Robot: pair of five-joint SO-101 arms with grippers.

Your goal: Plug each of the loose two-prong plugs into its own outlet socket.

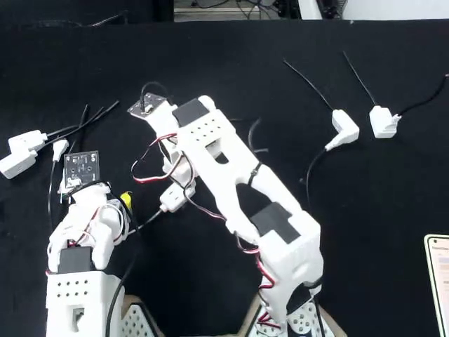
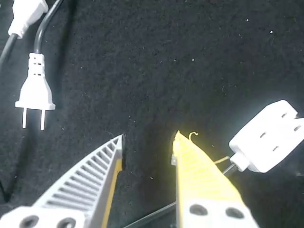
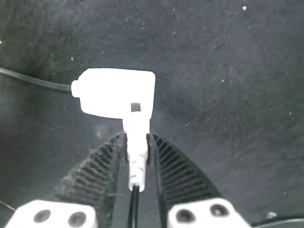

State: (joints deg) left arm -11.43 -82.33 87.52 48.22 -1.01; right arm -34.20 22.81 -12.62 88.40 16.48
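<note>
Outlet socket (image 1: pixel 172 199): white block with black cord, lying flat. A narrow white plug (image 3: pixel 137 142) butts against its side; seating not verifiable. Left of it, a white two-prong plug (image 2: pixel 34 92) lies flat, prongs bare. Well right of it, two white outlet blocks, each with a plug (image 1: pixel 344 128) in it, lie slightly apart.

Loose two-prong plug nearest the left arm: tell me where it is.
In the high view the plug lies unheld on the table's left side, just right of two white corded blocks and ahead of the open left hand.
</note>
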